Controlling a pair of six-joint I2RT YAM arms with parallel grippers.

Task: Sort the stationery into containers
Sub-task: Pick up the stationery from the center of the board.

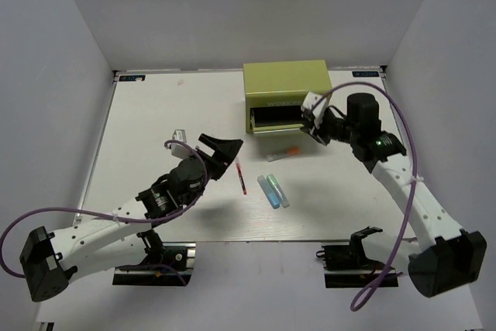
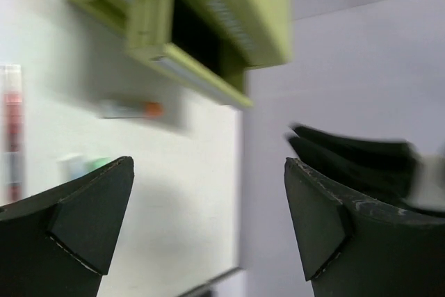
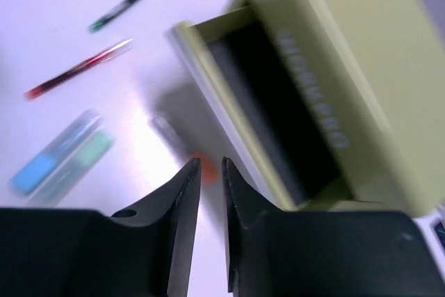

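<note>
The left claw (image 1: 223,149) is held wide open and empty above the bench (image 1: 147,122), beside the red pen (image 1: 241,178). The blue marker (image 1: 272,190), green marker (image 1: 280,190) and white pen (image 1: 282,154) are seen lying loose. Farther off, the right claw (image 3: 211,179), nearly closed on nothing, is poised at the chest's (image 1: 285,81) open drawer (image 1: 273,119). Picking is judged the step in hand, so the left claw should be lowered astride the red pen.

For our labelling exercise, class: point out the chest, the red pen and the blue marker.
chest (image 1: 285,81): top view, on its top face.
red pen (image 1: 241,178): top view, middle of the barrel.
blue marker (image 1: 269,191): top view, middle of its body.
</note>
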